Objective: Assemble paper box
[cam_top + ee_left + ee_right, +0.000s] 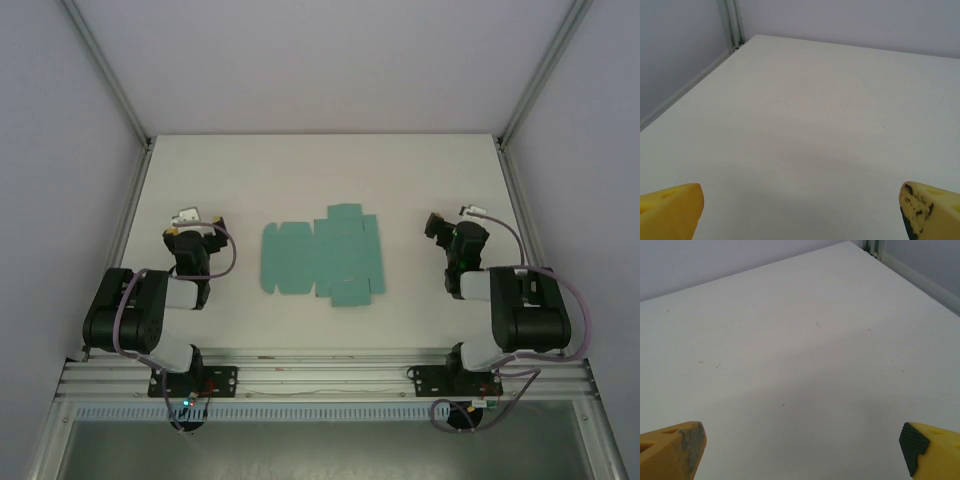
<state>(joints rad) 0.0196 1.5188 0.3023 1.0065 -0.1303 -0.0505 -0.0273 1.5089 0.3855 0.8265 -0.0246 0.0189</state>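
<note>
In the top view the left gripper point(188, 225) sits over the table point(300, 165) at about 9 o'clock from the paper box point(325, 258), well apart from it. The left wrist view shows this gripper point(800, 215) spread wide. Its yellow fingers point(670, 210) stand at the two lower corners with bare white table between them and nothing held. A metal frame post point(732, 22) rises at 11 o'clock in that view.

The paper box lies near the middle of the table, between the two arms. It is a flat teal-green die-cut sheet, unfolded, with tabs along its 9 o'clock edge and flaps jutting toward 12 and 6 o'clock.

The right gripper point(440, 226) rests at about 3 o'clock from the sheet, also well apart. In the right wrist view this gripper point(800, 455) is likewise wide open and empty, one black-padded finger point(930, 447) at the lower right.
</note>
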